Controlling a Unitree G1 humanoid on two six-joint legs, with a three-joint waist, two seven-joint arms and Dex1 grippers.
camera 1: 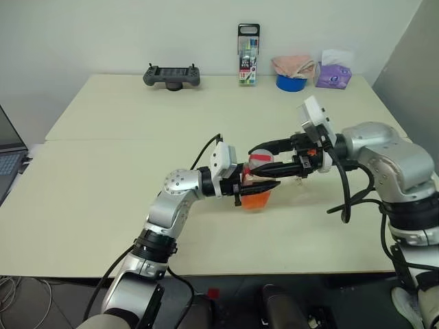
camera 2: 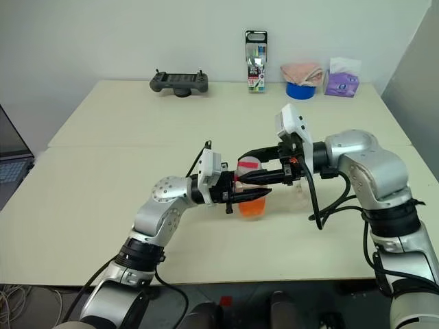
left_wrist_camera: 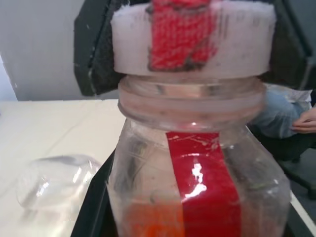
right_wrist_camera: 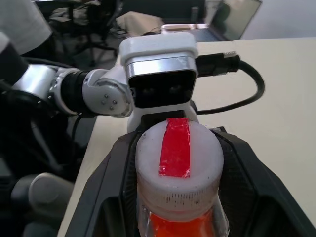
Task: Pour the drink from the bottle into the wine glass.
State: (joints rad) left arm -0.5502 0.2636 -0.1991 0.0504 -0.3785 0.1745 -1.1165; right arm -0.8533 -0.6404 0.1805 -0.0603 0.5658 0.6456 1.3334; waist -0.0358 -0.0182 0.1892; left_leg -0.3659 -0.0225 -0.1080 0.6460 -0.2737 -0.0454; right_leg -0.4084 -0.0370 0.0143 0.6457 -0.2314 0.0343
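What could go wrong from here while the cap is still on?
1. The right gripper straddles the cap; if the twist drags the bottle round in the left gripper, the cap may not loosen and the drink could slosh.
2. The wine glass stands close beside the bottle, under the right arm; a dropped wrist might knock it over.

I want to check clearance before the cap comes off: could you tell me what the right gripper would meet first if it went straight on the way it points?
Most likely the left gripper, which clamps the bottle opposite; the right gripper already sits around the cap.
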